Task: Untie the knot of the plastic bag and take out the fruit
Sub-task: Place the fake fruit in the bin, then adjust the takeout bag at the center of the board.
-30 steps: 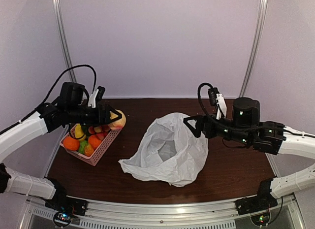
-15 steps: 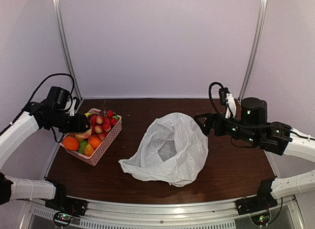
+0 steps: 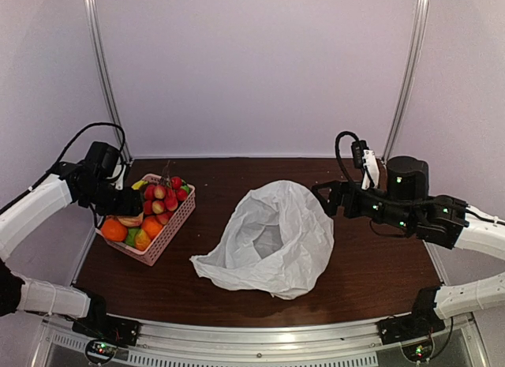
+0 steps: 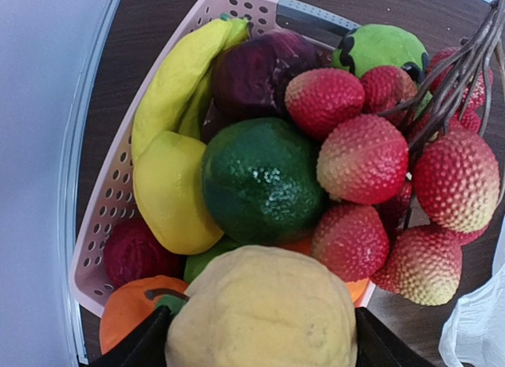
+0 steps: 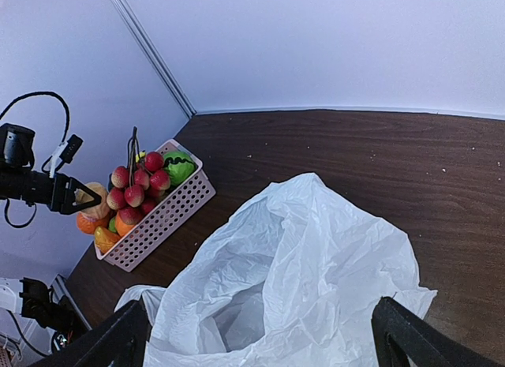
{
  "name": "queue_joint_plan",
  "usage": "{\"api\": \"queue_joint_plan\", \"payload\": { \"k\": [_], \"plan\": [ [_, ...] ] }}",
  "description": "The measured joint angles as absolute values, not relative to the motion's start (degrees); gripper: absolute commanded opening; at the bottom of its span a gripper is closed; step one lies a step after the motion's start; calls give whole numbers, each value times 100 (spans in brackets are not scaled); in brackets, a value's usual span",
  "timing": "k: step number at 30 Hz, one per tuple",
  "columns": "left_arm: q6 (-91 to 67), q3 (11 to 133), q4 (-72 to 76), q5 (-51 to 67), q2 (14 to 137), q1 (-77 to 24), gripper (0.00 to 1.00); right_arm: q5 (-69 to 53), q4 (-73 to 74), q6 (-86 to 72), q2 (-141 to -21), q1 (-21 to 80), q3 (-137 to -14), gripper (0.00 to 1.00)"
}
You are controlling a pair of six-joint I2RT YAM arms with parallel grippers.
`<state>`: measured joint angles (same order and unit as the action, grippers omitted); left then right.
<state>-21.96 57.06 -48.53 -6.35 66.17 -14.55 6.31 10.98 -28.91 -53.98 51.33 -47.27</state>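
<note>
The white plastic bag (image 3: 272, 237) lies open on the dark table, its mouth gaping and its inside showing no fruit; it also shows in the right wrist view (image 5: 316, 264). No knot shows; one loose handle loop (image 3: 207, 264) trails at its near left. My left gripper (image 3: 126, 205) is opening to release a pale yellow fruit (image 4: 264, 304) low over the near left part of the pink basket (image 3: 170, 229). My right gripper (image 3: 319, 192) is open and empty, above the bag's right side, its fingers (image 5: 118, 343) wide apart.
The basket (image 4: 102, 225) holds a banana (image 4: 177, 75), a green avocado (image 4: 260, 181), a lychee bunch (image 4: 363, 158), oranges (image 3: 114, 229) and other fruit. A metal frame post (image 3: 106, 75) stands at the back left. The table's left edge is close beside the basket.
My left gripper swung with the fruit from over the basket's right corner back to its left side and lowered. My right gripper drew back a little to the right.
</note>
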Motion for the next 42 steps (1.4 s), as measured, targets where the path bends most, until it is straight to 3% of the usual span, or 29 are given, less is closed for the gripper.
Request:
{"api": "queue_joint_plan", "payload": {
  "k": [21,42],
  "plan": [
    [-2193,5688,-4851,-716,6849,-1455,97,631,1107,-2902,-5382,5096,-4646,100],
    [-2119,6042,-5159,-344,6495,-1455,97,633,1177,-2971,-5369,5096,-4646,100]
  ]
}}
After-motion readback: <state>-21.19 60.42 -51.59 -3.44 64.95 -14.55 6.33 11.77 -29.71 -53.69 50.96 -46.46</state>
